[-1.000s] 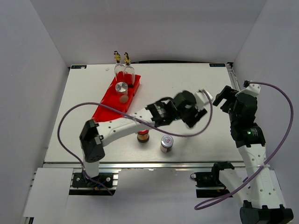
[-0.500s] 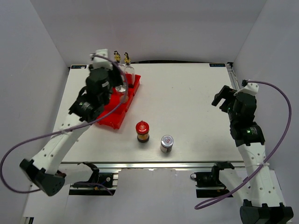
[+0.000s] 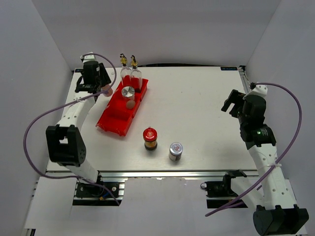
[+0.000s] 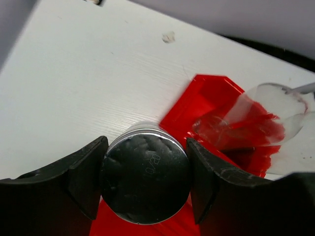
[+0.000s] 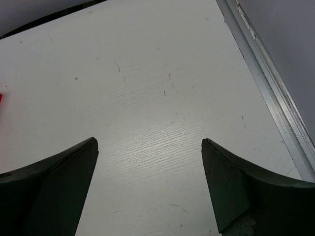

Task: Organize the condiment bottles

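1. My left gripper (image 4: 146, 164) is clamped on a shaker (image 4: 146, 189). Its silver cap sits between my two fingers (image 4: 81, 179), with both pads against its sides.
2. The held shaker is at the far-left corner of the table (image 3: 197, 98), just beside the far end of the red tray (image 3: 112, 122). I can't tell whether its base touches the table.
3. Two glass bottles with gold spouts (image 3: 126, 73) (image 3: 136, 74) stand side by side in the tray's far end.
4. A second shaker (image 3: 128, 92) stands in the tray just in front of them. The small brownish round shape below its silver cap is its bottom.
5. The red-lidded jar (image 3: 149, 135) and the silver-lidded jar (image 3: 175, 149) stand upright on the table near the front edge, outside the tray and apart from each other.
6. My right gripper (image 5: 148, 145) is spread wide and empty, with only bare table between its fingers (image 5: 54, 187), near the right edge.
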Controlling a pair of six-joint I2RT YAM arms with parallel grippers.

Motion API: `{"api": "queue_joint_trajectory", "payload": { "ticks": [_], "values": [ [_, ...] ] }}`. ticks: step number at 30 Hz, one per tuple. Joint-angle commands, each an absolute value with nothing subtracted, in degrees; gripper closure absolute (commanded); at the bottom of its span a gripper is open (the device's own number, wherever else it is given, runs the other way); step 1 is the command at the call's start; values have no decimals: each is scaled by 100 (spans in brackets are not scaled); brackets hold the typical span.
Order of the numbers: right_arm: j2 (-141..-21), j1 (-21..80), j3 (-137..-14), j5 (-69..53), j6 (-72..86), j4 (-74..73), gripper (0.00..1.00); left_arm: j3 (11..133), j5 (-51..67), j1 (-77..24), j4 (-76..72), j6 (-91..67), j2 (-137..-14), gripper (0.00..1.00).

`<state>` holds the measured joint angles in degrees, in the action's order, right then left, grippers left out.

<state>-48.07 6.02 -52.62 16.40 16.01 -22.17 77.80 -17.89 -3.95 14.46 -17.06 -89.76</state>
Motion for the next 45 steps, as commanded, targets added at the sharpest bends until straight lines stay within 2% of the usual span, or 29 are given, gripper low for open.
{"api": "queue_joint_trajectory", "payload": {
  "ticks": [1, 15, 21, 23, 26, 27, 29, 31, 36, 39, 40, 45],
  "values": [
    [-4878, 580, -5352, 1749, 1477, -2030, 11, 8366, -836, -396, 958, -1740, -9131, 100],
    [-5018, 580, -5317, 1828, 1459, -2057, 11, 8587, 191, -396, 1283, -1898, -9940, 100],
    [-5045, 589, -5300, 1811, 1459, -2039, 11, 8570, 176, -404, 1555, -1802, -9914, 97],
    [-5062, 580, -5282, 1802, 1450, -2013, 11, 8526, 193, -413, 1608, -1740, -9897, 89],
    [-5115, 580, -5273, 1775, 1459, -2013, 11, 8481, 351, -448, 1591, -1653, -9914, 70],
    [-5133, 589, -5273, 1767, 1450, -2013, 11, 8490, 352, -466, 1617, -1626, -9975, 56],
    [-5142, 589, -5291, 1758, 1459, -2048, 11, 8534, 369, -492, 1635, -1591, -10028, 48],
    [-5150, 589, -5282, 1749, 1450, -2065, 11, 8578, 439, -501, 1591, -1608, -10142, 36],
    [-5107, 580, -5265, 1758, 1450, -2057, 11, 8806, 361, -597, 1819, -1573, -10388, 28],
    [-5098, 580, -5265, 1767, 1450, -2048, 10, 8850, 317, -642, 1872, -1556, -10389, 20],
    [-5106, 580, -5265, 1767, 1459, -2048, 11, 8868, 282, -650, 1889, -1538, -10380, 2],
    [-5098, 589, -5247, 1758, 1450, -2039, 11, 9008, 88, -677, 2047, -1521, -10240, 2]
  ]
}}
